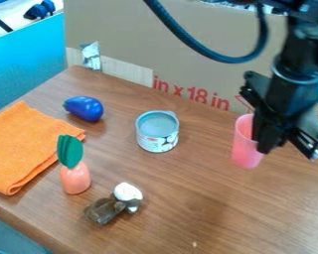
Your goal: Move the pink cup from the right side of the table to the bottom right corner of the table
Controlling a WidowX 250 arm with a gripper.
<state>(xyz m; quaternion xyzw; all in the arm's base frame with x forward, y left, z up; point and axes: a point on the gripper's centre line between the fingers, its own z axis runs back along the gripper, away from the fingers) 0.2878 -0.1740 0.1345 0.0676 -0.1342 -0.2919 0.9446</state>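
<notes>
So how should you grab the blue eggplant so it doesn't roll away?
I'd pinch the blue eggplant around its fat middle, coming straight down from above, with one finger on each long side. It lies on its side on the table, smooth and rounded, so a grip near the thin tip could slip.

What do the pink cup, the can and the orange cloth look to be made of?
Pink cup: probably smooth plastic; its wall looks translucent.
Can: likely metal, with a raised rim around a dull grey top and a printed side.
Orange cloth: soft, matte fabric, judging by its rounded folds; the fibre I can't tell.
</notes>
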